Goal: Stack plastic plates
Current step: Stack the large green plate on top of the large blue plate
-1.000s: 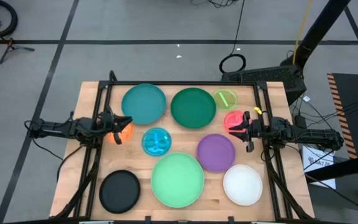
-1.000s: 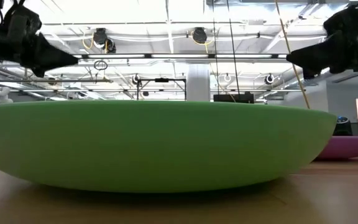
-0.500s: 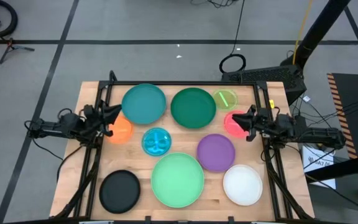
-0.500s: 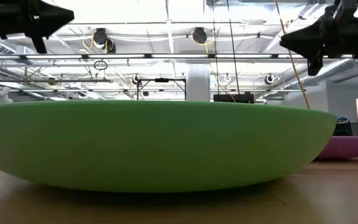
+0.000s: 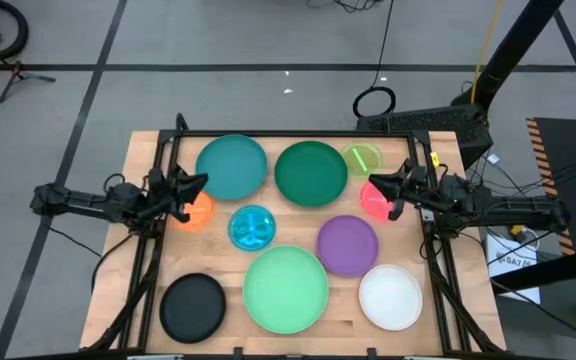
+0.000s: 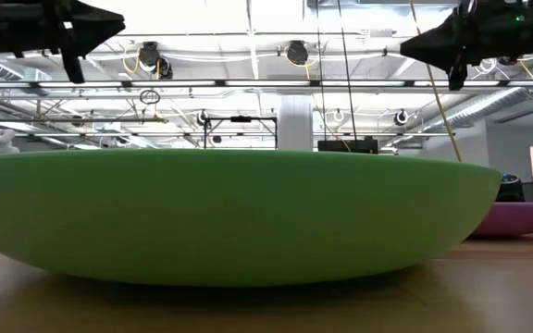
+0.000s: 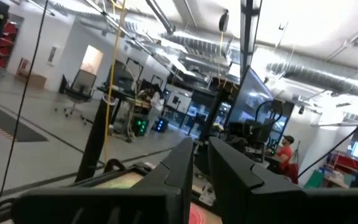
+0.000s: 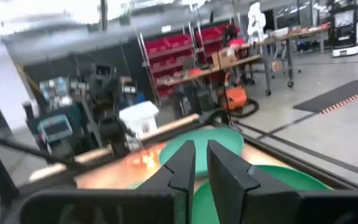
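Wooden slats form the surface (image 5: 143,260), with every plate lying separately around the mint green plate (image 5: 285,288): teal plate (image 5: 231,166) and dark green plate (image 5: 310,172) beyond it, purple plate (image 5: 347,243) and white plate (image 5: 389,296) to its right, black plate (image 5: 192,306) to its left. Left claw (image 5: 196,184) hangs above the orange plate (image 5: 198,211), right claw (image 5: 380,186) above the pink plate (image 5: 374,200); both hold nothing, fingers nearly together with a narrow gap.

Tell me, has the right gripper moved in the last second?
Yes. In the high view the right gripper has risen but is still over the pink plate, while the plate stays put.
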